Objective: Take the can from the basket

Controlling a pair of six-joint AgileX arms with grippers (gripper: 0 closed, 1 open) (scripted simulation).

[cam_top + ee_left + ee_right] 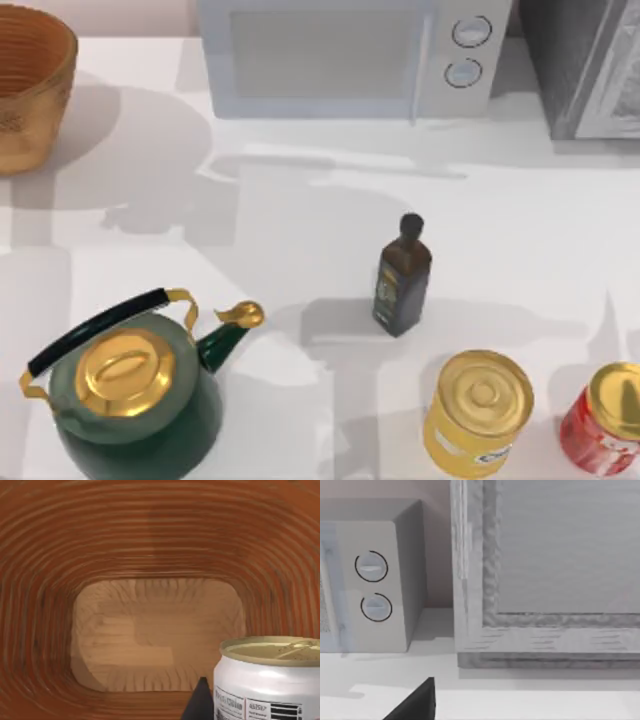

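Can point(267, 680) on its side inside basket point(150, 540) at table's point(300, 220) far left; fingers' state indeterminable.

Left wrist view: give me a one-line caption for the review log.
Looking into the woven basket, with the small white can on its side and a dark fingertip of the left gripper beside it.

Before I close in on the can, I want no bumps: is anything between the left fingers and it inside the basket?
Nothing visible. In the left wrist view a dark finger sits right beside the can, with only bare basket weave around.
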